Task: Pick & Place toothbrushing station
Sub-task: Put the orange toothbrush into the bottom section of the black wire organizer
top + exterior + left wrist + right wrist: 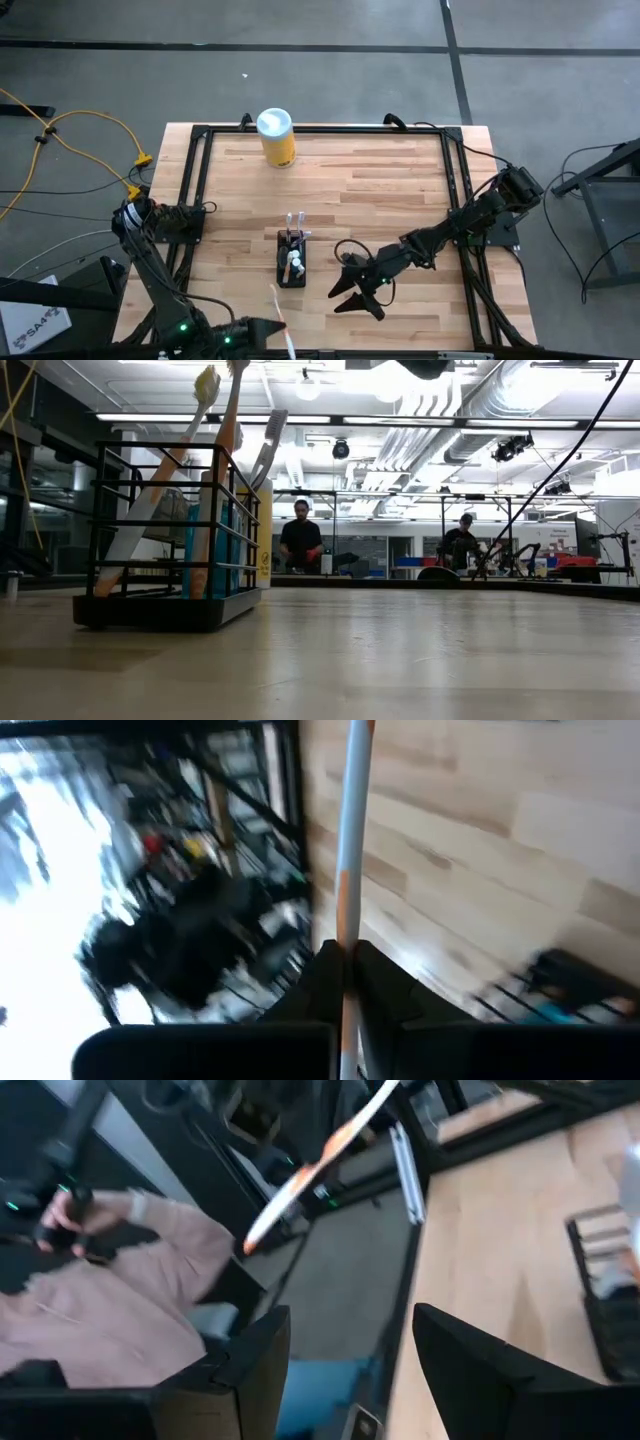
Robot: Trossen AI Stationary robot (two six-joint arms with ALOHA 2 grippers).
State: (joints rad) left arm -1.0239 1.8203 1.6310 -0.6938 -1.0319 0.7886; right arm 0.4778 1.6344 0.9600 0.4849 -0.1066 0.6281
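The toothbrushing station (292, 260) is a small black wire holder that stands on its base mid-table with several toothbrushes and a tube in it. It also shows in the low view (170, 530), the left wrist view (580, 985) and the right wrist view (610, 1270). My left gripper (272, 322) is at the table's near edge, shut on a white and orange toothbrush (277, 302). My right gripper (347, 292) is open and empty, just right of the station and high over the table. My left gripper pinches the toothbrush's shaft (346, 925) between its two fingers, beside the orange band. The shaft runs on past the fingertips, across the fingers. The toothbrush (320, 1160) is lifted clear of the table and slants in the air.
A yellow canister with a white lid (276, 137) stands at the table's far edge. A black frame (200, 180) runs around the tabletop. A person in a pink sleeve (120, 1280) sits beyond the near edge. Bare wood lies between the station and the canister.
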